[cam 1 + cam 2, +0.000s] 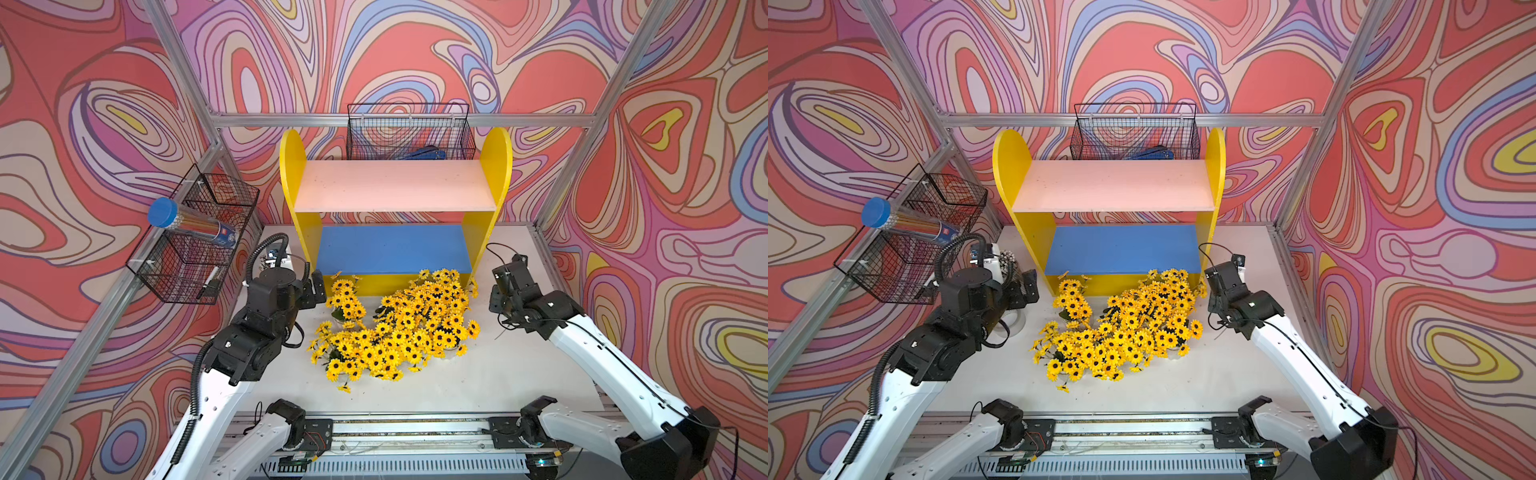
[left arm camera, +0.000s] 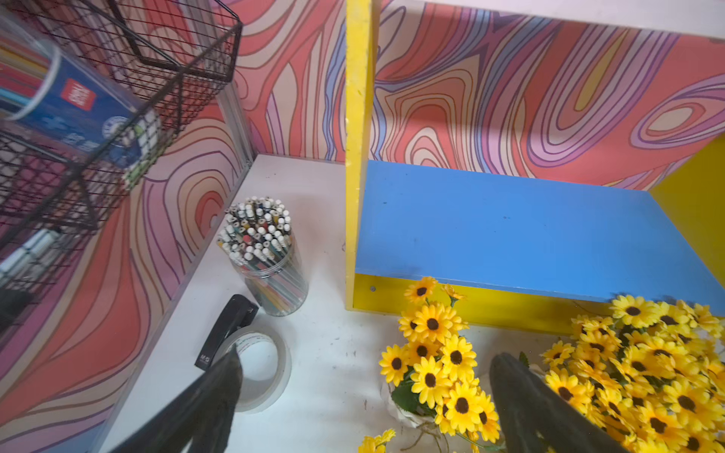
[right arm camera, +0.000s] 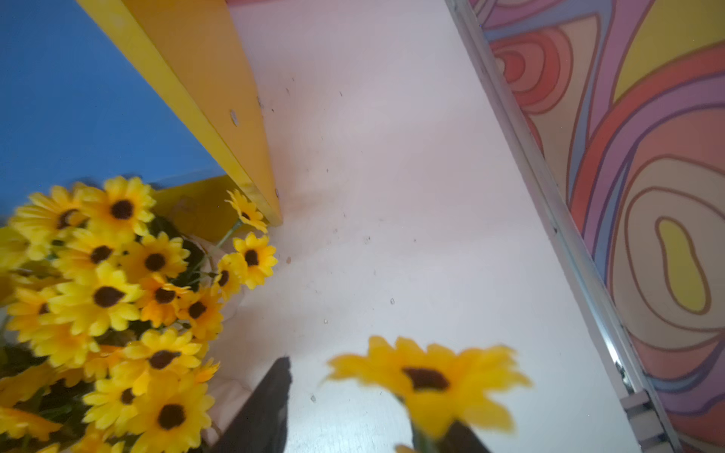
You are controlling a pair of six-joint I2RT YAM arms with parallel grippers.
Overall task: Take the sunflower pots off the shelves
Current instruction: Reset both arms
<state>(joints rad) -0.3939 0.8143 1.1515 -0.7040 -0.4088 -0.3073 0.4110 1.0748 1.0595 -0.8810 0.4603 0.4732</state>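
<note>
Right pincer (image 3: 368,396) stands with its jaws apart over the bare tabletop (image 3: 392,196) and grips nothing. One blurred bloom (image 3: 427,380) lies across one finger, and I cannot tell whether it is snagged there. Left pincer (image 2: 365,372) is spread wide and is empty too, with a bunch just beyond its tips.

In both top views the sunflower pots (image 1: 399,328) crowd together on the tabletop at the foot of the shelves (image 1: 293,166). The shelves stand at 12 o'clock from the heap, with the left pincer at its 9 o'clock and the right pincer at its 3 o'clock. The pink upper board (image 1: 395,185) and the blue lower board (image 1: 392,249) are both bare, so no pot is shelved yet. The blooms hide most pots, so I cannot count them.

These pots are probably light and top-heavy, with soft, springy flowers that tangle with their neighbours. A white pot (image 2: 396,404) shows under one bunch. That stiff ribbed body, low down, is the place to grip, never the petals.
</note>
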